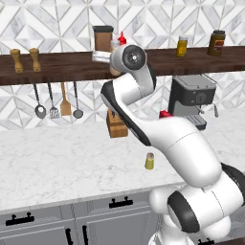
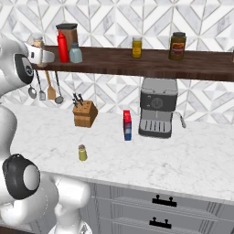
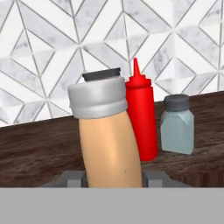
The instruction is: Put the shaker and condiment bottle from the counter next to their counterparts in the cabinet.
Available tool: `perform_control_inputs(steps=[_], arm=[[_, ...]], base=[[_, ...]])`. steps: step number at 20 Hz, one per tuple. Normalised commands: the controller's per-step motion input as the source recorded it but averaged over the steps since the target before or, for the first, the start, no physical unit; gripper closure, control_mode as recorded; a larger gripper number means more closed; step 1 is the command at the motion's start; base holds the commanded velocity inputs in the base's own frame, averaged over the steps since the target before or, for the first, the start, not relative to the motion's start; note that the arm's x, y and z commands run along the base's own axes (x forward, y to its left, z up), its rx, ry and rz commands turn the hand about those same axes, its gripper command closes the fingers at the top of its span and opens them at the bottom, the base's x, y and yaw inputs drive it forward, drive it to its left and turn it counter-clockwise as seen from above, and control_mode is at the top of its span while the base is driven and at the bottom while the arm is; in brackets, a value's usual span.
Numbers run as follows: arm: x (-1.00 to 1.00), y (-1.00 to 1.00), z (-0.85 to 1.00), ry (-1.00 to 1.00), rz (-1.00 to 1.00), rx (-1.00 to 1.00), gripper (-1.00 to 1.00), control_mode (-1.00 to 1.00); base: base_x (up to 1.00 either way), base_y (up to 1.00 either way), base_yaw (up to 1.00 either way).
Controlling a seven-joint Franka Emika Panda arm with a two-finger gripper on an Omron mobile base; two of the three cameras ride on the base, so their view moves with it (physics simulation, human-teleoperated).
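Observation:
My gripper [image 3: 113, 178] is shut on the condiment bottle [image 3: 109, 144], a tan-orange bottle with a pale cap, leaning slightly. It hangs at shelf height, just left of and in front of the red squeeze bottle [image 3: 142, 118] and the pale blue-grey shaker [image 3: 177, 124], which stand on the dark wooden cabinet shelf [image 3: 35, 144]. From the right base, the hand [image 2: 42, 55] sits left of the red bottle [image 2: 63, 47]. The olive-yellow shaker [image 1: 150, 161] [image 2: 82, 152] stands alone on the marble counter [image 1: 62, 162].
A knife block [image 2: 85, 114], a red-and-blue carton [image 2: 127, 124] and a coffee machine [image 2: 157, 112] stand at the back of the counter. A brown canister [image 2: 68, 33], an amber bottle [image 2: 136, 47] and a dark-lidded jar [image 2: 178, 46] share the shelf. Utensils [image 1: 57, 103] hang beneath it.

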Motion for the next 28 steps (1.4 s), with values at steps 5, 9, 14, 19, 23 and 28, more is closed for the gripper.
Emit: perform_control_inputs(steps=[5, 9, 14, 19, 23, 28], arm=[[0.29, 0.0, -0.07, 0.0, -0.04, 0.0, 1.0, -1.0], [0.32, 0.02, -0.09, 0.0, -0.03, 0.0, 1.0, -1.0], [0.32, 0.09, -0.1, 0.0, -0.04, 0.0, 1.0, -1.0], [0.27, 0.15, -0.04, 0.0, -0.05, 0.0, 1.0, -1.0], [0.3, 0.01, -0.14, 0.0, -0.03, 0.0, 1.0, -1.0], [0.37, 0.0, -0.24, 0.0, -0.01, 0.0, 1.0, -1.0]], base=[[0.0, 0.0, 0.0], [0.0, 0.0, 0.0], [0.0, 0.0, 0.0], [0.0, 0.0, 0.0], [0.0, 0.0, 0.0], [0.0, 0.0, 0.0]])
